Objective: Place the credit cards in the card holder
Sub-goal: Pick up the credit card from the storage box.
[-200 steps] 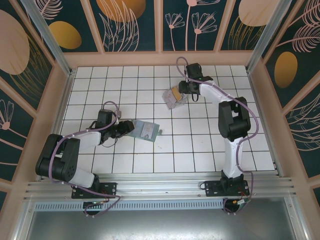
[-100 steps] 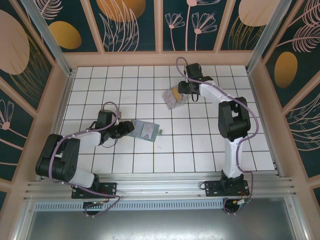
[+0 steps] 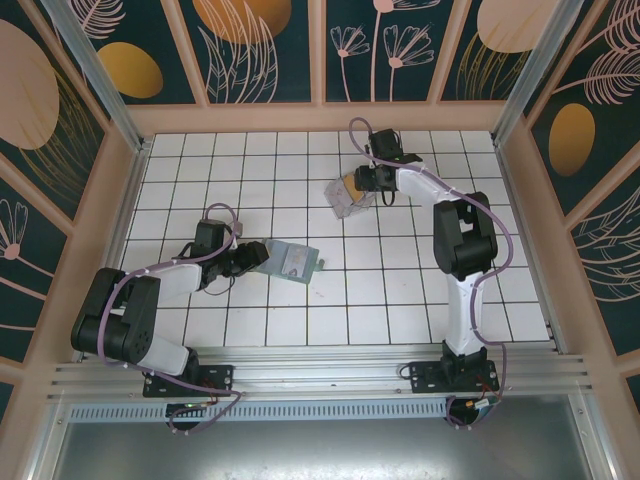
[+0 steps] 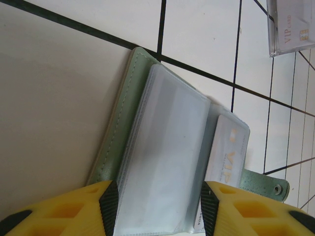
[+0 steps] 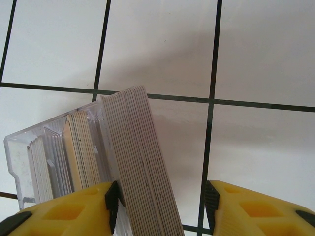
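Just left of centre in the overhead view, the card holder (image 3: 292, 260), flat and open on the white tiled floor (image 3: 400, 290). Low at its left end, the left gripper (image 3: 258, 257).

From the left wrist, the card holder (image 4: 162, 162) across the middle of the frame, its clear sleeves (image 4: 167, 137) spread over the sage-green cover. At the right, a pale card (image 4: 227, 152) marked VIP tucked inside; at lower right, a green snap tab (image 4: 268, 184) poking out. Along the bottom edge, the left gripper (image 4: 158, 209) about half open on yellow fingers (image 4: 74, 211), the sleeves filling the gap from pad to pad. Impossible to tell whether pinched or merely straddled.

Above centre in the overhead view, well apart from the holder, the credit cards (image 3: 352, 188) in a clear case (image 3: 340, 205), with the right gripper (image 3: 362, 185) at their right side.

From the right wrist, the credit cards (image 5: 140, 167) as a thick pale stack on edge, leaning out of the clear case (image 5: 29, 147) at lower left. More cards in the case's slots, one yellowish. Around the stack, the right gripper (image 5: 162, 206), partly open: left pad against the stack's side, bare tile between the stack and the right pad, nothing clamped.
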`<control>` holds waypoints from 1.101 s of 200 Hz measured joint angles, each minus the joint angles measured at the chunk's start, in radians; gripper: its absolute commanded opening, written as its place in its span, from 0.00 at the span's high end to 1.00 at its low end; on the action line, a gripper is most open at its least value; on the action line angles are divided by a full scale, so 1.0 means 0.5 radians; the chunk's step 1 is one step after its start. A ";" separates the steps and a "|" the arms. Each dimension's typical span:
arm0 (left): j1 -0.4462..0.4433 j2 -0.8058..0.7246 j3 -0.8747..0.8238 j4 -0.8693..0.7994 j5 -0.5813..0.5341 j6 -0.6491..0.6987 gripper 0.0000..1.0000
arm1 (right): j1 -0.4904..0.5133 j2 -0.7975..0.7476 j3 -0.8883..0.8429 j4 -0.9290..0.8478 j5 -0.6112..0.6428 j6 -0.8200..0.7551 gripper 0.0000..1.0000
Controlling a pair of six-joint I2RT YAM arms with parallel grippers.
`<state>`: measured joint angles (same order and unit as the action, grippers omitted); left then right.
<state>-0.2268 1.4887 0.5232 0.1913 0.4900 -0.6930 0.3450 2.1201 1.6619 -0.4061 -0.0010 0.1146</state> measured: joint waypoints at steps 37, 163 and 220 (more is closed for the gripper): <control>0.000 0.000 -0.003 0.000 0.000 0.000 0.50 | -0.002 -0.002 0.001 0.000 0.005 -0.005 0.50; 0.000 0.000 -0.014 0.015 0.001 -0.014 0.50 | -0.007 -0.023 0.001 -0.013 0.024 -0.011 0.60; 0.000 0.000 -0.014 0.015 0.008 -0.015 0.50 | -0.011 -0.038 0.001 -0.029 0.023 -0.026 0.63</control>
<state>-0.2268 1.4887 0.5159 0.1989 0.4938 -0.7006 0.3393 2.1010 1.6623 -0.4206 0.0105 0.1017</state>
